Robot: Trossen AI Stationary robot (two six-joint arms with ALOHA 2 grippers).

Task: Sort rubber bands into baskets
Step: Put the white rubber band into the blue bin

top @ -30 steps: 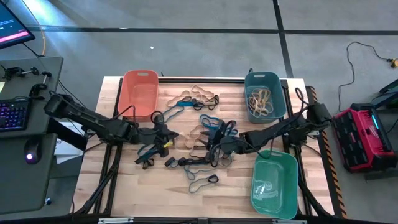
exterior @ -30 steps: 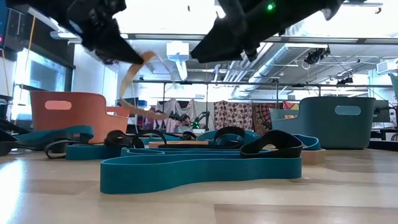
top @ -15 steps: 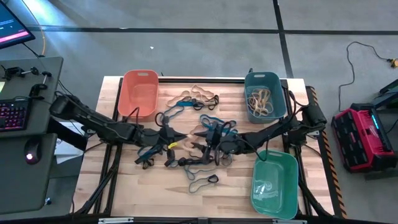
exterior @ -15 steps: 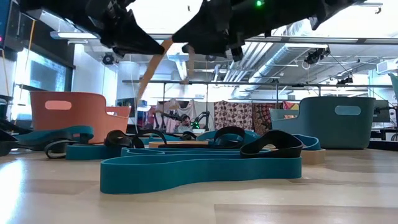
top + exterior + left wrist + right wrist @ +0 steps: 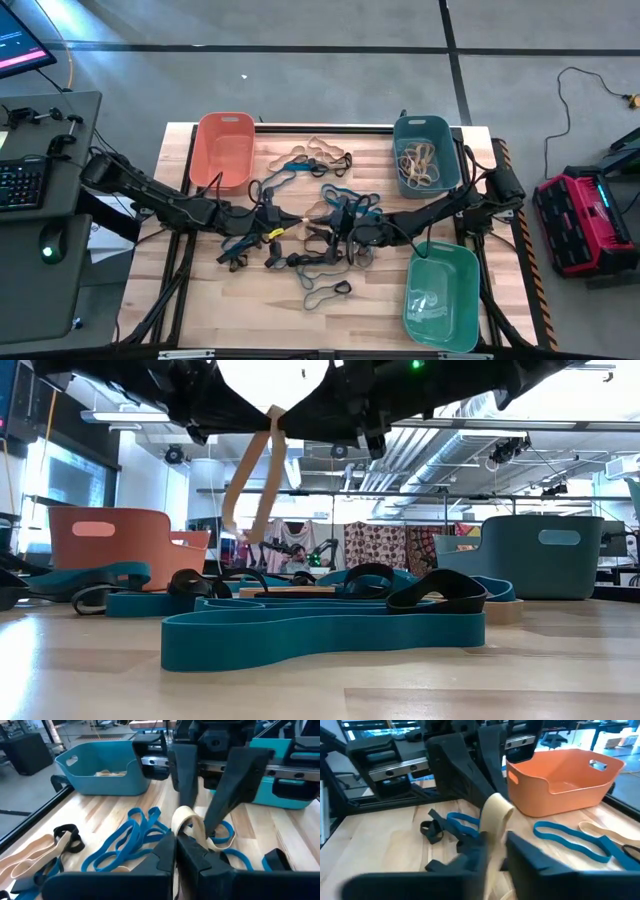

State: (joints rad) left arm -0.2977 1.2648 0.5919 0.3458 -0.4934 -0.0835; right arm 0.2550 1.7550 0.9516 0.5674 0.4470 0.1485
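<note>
A tan rubber band (image 5: 300, 217) hangs in the air over the middle of the table, between my two grippers. My left gripper (image 5: 283, 214) reaches in from the table's left and is shut on it. My right gripper (image 5: 318, 219) faces it from the right and is closing on the same band. In the low view the band (image 5: 248, 480) dangles as a long loop. Several blue, black and tan rubber bands (image 5: 330, 245) lie loose on the wood below. Of the baskets, the orange one (image 5: 225, 150) stands far left, the teal-blue one (image 5: 447, 150) far right, and the green one (image 5: 445, 270) near right. My left gripper pinches the band's top bend (image 5: 186, 816) between its two fingers, coming nearly level from the table's left. The band is lifted and hangs below the fingers as a slack loop (image 5: 240, 510). My right gripper has the same upper part of the band (image 5: 494, 812) between its two fingers, coming nearly level from the table's right, tip to tip with the left gripper. The band stands up out of the fingers in its wrist view; the rest hangs slack below.
The teal-blue basket holds several tan bands (image 5: 418, 162). More tan and black bands (image 5: 312, 156) lie near the table's far edge between the orange and teal-blue baskets. A long blue band (image 5: 320, 630) lies nearest the low camera. Bare wood shows at the near left.
My right gripper was partly open and is now closing on the top of the tan band that my left gripper holds up. My left gripper has gone a little toward the right gripper and tipped. The band still hangs from the left gripper alone.
</note>
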